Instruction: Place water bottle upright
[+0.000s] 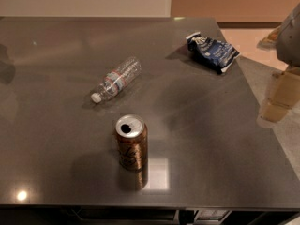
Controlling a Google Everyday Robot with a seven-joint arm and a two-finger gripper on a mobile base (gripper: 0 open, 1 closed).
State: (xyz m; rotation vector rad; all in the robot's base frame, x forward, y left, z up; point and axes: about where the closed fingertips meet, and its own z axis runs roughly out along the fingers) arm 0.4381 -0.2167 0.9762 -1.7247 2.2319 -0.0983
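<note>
The water bottle [117, 79] is a small clear ribbed bottle with a red-and-white label band. It lies on its side on the dark grey table [51, 139], left of centre, with its white cap [96, 97] pointing to the front left. My gripper [280, 96] shows as a pale, blurred shape at the right edge of the view, under a grey arm part [291, 34]. It hangs off the table's right side, far from the bottle, and holds nothing that I can see.
A brown-gold drink can [131, 142] stands upright in front of the bottle, its top opened. A crumpled blue-and-white snack bag [212, 51] lies at the back right. The table's right edge runs diagonally near the gripper.
</note>
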